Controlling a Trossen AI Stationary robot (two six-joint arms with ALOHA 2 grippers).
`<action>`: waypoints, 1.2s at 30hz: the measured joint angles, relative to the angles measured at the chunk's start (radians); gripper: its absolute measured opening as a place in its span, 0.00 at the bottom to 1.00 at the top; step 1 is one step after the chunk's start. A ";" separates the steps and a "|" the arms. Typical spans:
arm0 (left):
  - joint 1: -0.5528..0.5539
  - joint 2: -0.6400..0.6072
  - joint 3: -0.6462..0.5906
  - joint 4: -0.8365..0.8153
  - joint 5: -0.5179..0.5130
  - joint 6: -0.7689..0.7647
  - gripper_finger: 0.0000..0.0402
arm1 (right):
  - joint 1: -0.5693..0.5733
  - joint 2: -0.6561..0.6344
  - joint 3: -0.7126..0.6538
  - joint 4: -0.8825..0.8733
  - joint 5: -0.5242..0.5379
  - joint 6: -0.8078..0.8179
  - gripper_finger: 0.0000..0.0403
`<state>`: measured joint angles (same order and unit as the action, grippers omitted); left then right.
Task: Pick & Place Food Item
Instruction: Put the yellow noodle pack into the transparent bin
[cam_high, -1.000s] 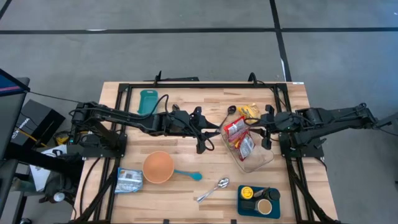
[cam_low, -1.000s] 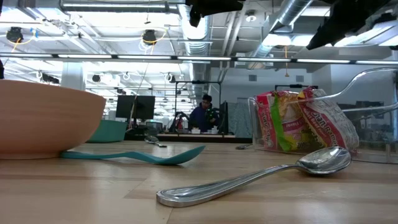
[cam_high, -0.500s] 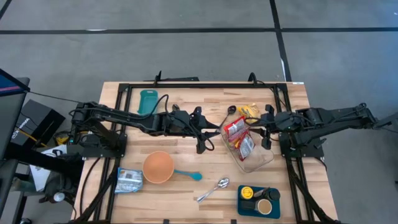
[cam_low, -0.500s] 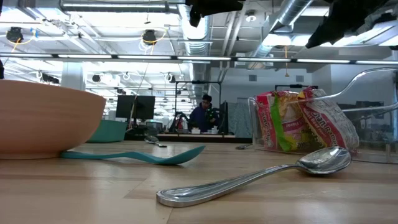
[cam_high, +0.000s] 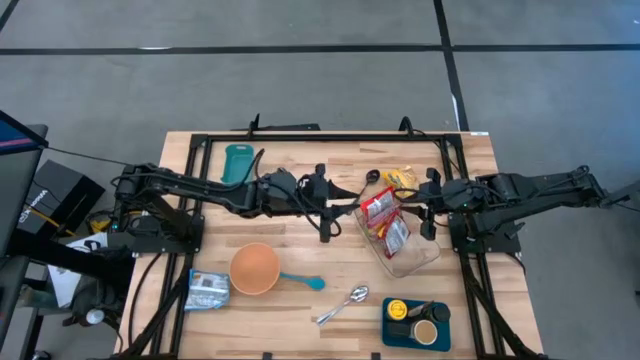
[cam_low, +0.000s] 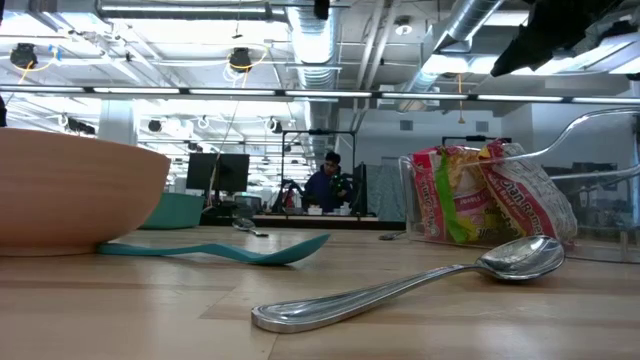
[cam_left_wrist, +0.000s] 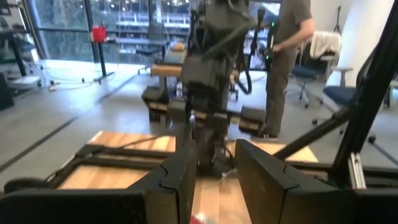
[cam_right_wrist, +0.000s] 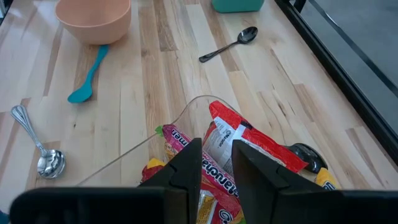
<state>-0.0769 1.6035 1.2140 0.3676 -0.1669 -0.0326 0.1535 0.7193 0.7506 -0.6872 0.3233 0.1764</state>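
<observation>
A clear container (cam_high: 415, 258) stands right of the table's middle. Red food packets (cam_high: 384, 214) lean inside it, also seen in the right wrist view (cam_right_wrist: 249, 142) and the low view (cam_low: 490, 195). A yellow packet (cam_high: 401, 178) lies on the table just behind the container. My left gripper (cam_high: 340, 207) hovers left of the container, pointing level toward it, open and empty (cam_left_wrist: 216, 155). My right gripper (cam_high: 418, 205) hangs over the container's far right side, slanting down at the packets, open with nothing between its fingers (cam_right_wrist: 216, 155).
An orange bowl (cam_high: 254, 268) with a teal spoon (cam_high: 302, 281) sits near the front left, with a metal spoon (cam_high: 344, 304) to its right. A blue tray (cam_high: 415, 322) stands front right, a silver packet (cam_high: 208, 290) front left, a teal box (cam_high: 238, 162) far left and a black spoon (cam_high: 371, 178) at the back. People are beyond the table.
My left gripper has tipped upward from a downward slant to level and risen slightly, nearly leaving the top of the low view. Its fingers keep the same gap. The packets and container have not moved.
</observation>
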 joint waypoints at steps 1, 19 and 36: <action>0.000 0.000 0.000 0.011 0.000 -0.001 0.27 | 0.000 0.000 0.000 0.000 0.000 0.000 0.20; 0.000 0.000 0.000 -0.452 -0.029 -0.005 0.27 | -0.039 0.000 0.000 0.015 0.126 -0.017 0.20; -0.002 0.000 0.000 -0.429 -0.080 -0.062 0.27 | -0.476 0.002 0.000 0.018 0.085 0.034 0.20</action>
<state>-0.0792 1.6035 1.2140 -0.0616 -0.2466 -0.0948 -0.3226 0.7216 0.7506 -0.6693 0.4087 0.2104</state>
